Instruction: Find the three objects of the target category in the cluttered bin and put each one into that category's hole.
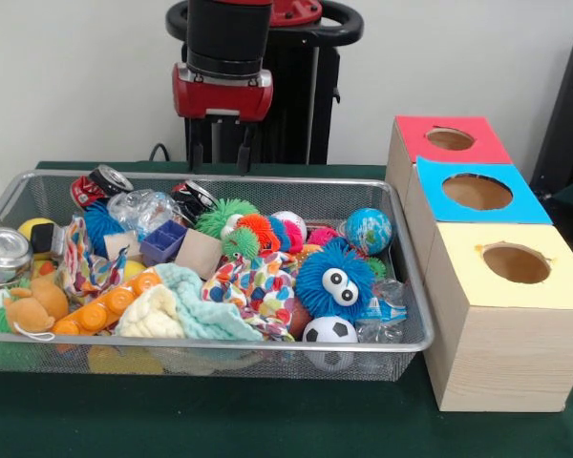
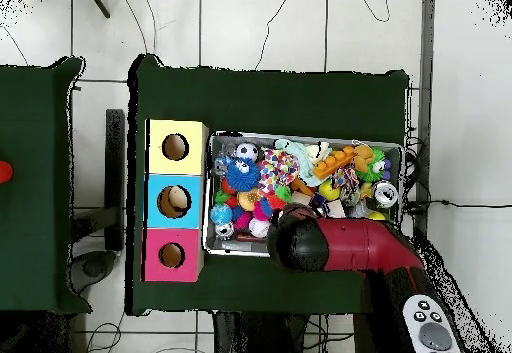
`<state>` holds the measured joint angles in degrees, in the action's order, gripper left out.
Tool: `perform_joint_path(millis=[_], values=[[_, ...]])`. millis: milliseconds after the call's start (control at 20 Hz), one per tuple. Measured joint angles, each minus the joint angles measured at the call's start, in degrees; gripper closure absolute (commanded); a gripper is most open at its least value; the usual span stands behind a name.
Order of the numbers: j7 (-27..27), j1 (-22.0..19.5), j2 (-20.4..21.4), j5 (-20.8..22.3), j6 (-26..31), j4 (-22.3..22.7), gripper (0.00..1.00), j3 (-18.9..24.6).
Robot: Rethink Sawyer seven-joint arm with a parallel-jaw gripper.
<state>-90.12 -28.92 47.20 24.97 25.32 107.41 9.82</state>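
A wire mesh bin (image 1: 296,181) holds a heap of toys. Among them are a blue fuzzy ball with eyes (image 1: 336,279), a soccer ball (image 1: 329,330), a globe ball (image 1: 369,229), green (image 1: 224,218) and orange (image 1: 258,229) fuzzy balls, patterned cloths (image 1: 258,281), an orange plastic block (image 1: 105,307), a plush toy (image 1: 33,305) and drink cans (image 1: 100,183). My gripper (image 1: 221,155) hangs open and empty over the bin's far rim, above the cans. In the overhead view the arm's wrist (image 2: 300,241) covers it, at the bin's lower edge (image 2: 240,252).
Three wooden boxes with round holes stand in a row beside the bin: red top (image 1: 482,148), blue top (image 1: 439,205), yellow top (image 1: 468,277). The overhead view shows them as yellow (image 2: 192,159), blue (image 2: 192,214) and red (image 2: 190,269). A metal tin (image 1: 2,253) sits at the bin's end.
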Motion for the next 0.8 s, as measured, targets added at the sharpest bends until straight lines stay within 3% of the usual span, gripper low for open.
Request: perform_joint_path(millis=[450,800], values=[[0.0,-0.1,-0.1,-0.6,3.7,-0.3,0.00,-0.6],[0.0,-0.1,-0.7,-0.5,4.6,-3.4,0.00,-0.7]])
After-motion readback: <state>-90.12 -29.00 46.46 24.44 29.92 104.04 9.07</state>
